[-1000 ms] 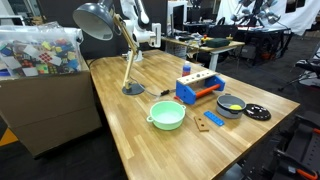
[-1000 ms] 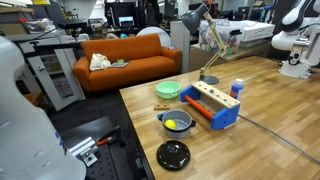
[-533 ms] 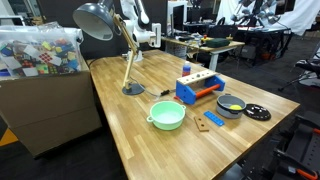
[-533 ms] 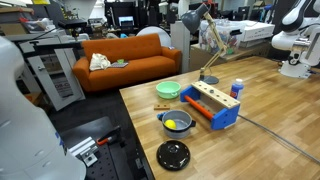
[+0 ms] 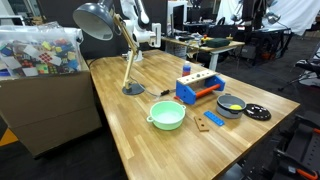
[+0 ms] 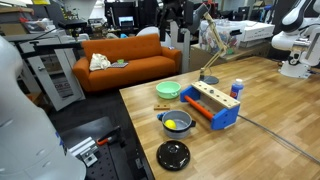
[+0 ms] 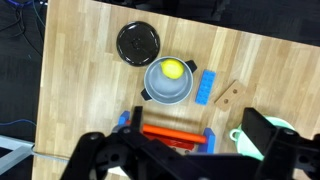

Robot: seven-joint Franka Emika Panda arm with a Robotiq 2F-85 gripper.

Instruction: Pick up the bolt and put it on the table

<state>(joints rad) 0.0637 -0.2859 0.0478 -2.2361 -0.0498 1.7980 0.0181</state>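
Observation:
In the wrist view my gripper point(image 7: 185, 152) hangs high above the wooden table point(image 7: 85, 70), open and empty, its dark fingers point(image 7: 268, 135) spread either side of a blue toy bench with an orange bar point(image 7: 172, 133). The bench also shows in both exterior views point(image 5: 200, 88) point(image 6: 212, 106). A small blue bottle with a red label point(image 5: 185, 71) point(image 6: 237, 90) stands beside it. I cannot make out any bolt. The gripper itself does not show clearly in the exterior views.
On the table are a grey pot holding a yellow object point(image 7: 168, 80) point(image 5: 231, 104), a black lid point(image 7: 138, 42) point(image 5: 257, 112), a green bowl point(image 5: 167, 115) point(image 6: 168, 90), a blue brick point(image 7: 208, 87), a wooden piece point(image 7: 229, 95) and a desk lamp point(image 5: 100, 20). An orange sofa point(image 6: 125, 60) stands beyond the table.

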